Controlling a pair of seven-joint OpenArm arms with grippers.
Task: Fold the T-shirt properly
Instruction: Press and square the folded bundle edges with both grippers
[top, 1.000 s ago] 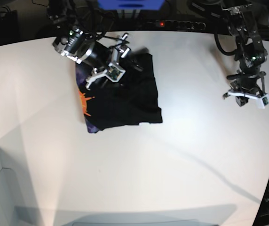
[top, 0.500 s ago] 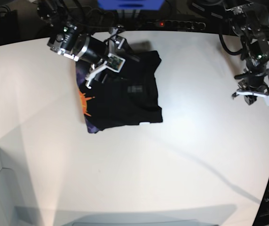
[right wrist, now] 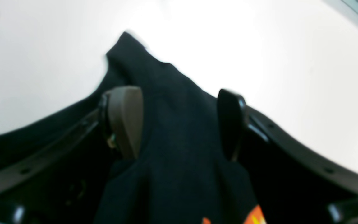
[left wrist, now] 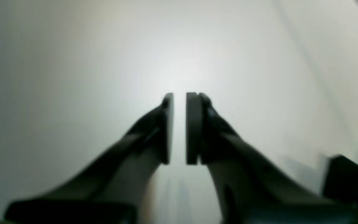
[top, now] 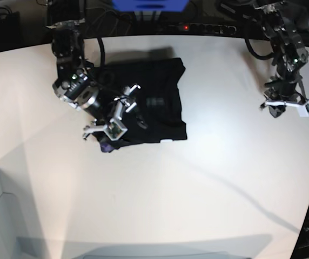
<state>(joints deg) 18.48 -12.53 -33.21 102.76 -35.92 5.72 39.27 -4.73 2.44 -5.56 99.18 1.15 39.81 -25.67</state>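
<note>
Right gripper [top: 113,110] spread above black, folded T-shirt [top: 157,105] showing orange print.

Right arm: reaches in from the 11 o'clock corner of the base view, wrist angled toward 5 o'clock. Right gripper [top: 111,114]: jaws spread wide, one finger [right wrist: 124,119] tan-padded, the other dark. Left arm: descends from 1 o'clock, forearm near vertical. Left gripper [left wrist: 179,127]: pointing down, fingers parallel, parted by a narrow slit, nothing between them.
</note>
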